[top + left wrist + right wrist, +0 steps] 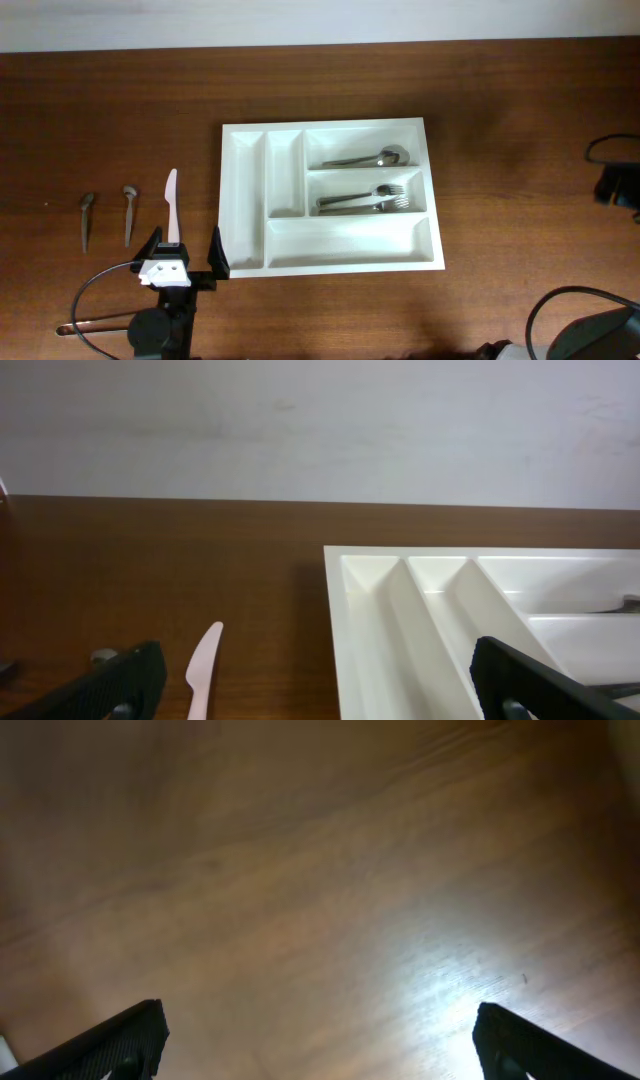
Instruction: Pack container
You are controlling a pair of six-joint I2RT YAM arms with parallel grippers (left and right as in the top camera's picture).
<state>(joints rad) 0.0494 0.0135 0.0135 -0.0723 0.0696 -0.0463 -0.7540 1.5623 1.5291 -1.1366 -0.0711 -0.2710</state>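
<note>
**Overhead: a knife and 2 spoons lie left of the tray**

The left gripper (185,250) is well above the table, by the near left corner of the tray (243,200). Its fingers (530,680) are spread wide and hold nothing. The right gripper (320,1045) is also spread wide and empty. It looks down at bare table (320,870), and no tray shows in its view.

I think the finger closest to the tray could bump the tray wall and push the tray out of place if it comes down too close. The white knife (172,205), left of the tray, is thin and flat. It could slip out of a pinch or slide away. The 2 spoons (129,213), further left of the tray, could slip too.

The tray is big, white and has 5 parts. It lies flat in the middle of the table. Its 2 thin parts are on the left and are empty. The far right part holds a spoon (370,158). The part below it holds forks (365,200). The long near part is empty.
</note>
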